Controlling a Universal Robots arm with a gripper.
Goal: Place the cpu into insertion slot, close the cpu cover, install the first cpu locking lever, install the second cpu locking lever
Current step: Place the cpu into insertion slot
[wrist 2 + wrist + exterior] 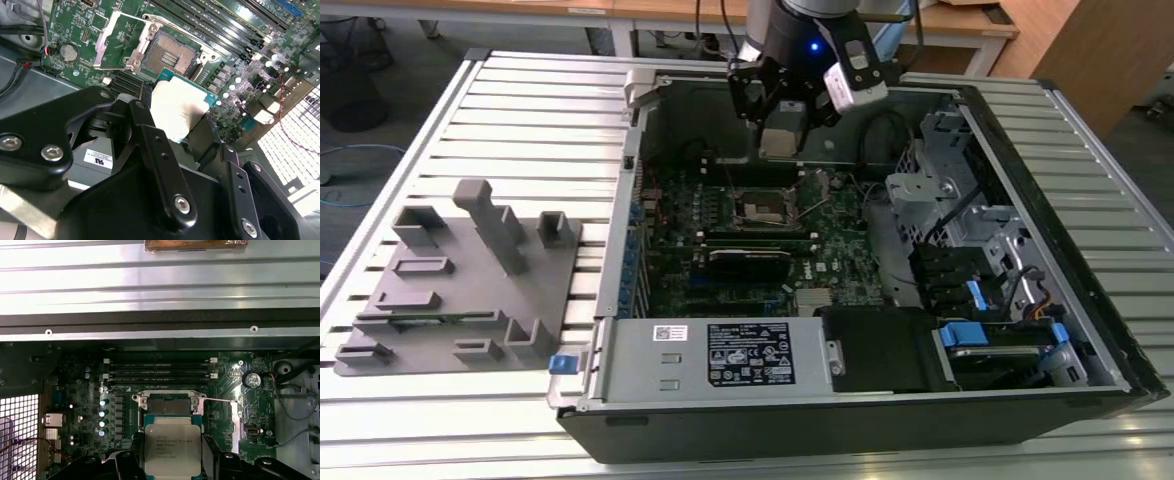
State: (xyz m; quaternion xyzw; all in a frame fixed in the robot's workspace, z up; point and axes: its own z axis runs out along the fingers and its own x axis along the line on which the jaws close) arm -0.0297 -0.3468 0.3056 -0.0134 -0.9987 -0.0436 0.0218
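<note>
gripper [172,446] is clamping the cpu [172,452] by two opposite edges; the chip is showing a pale silvery square top. just beyond the fingertips, the insertion slot [170,55] is lying bare, the cpu hanging clear of it. the second wrist view is showing the cpu cover [116,42] swung open beside the slot. the exterior view is showing the open computer case [854,425] holding the green motherboard [841,240].

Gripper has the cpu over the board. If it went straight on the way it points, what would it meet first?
Probably the open insertion slot: the gripper aims the cpu at it, with nothing between them. Depth is unclear, so the slot's metal rim might come first.
</note>
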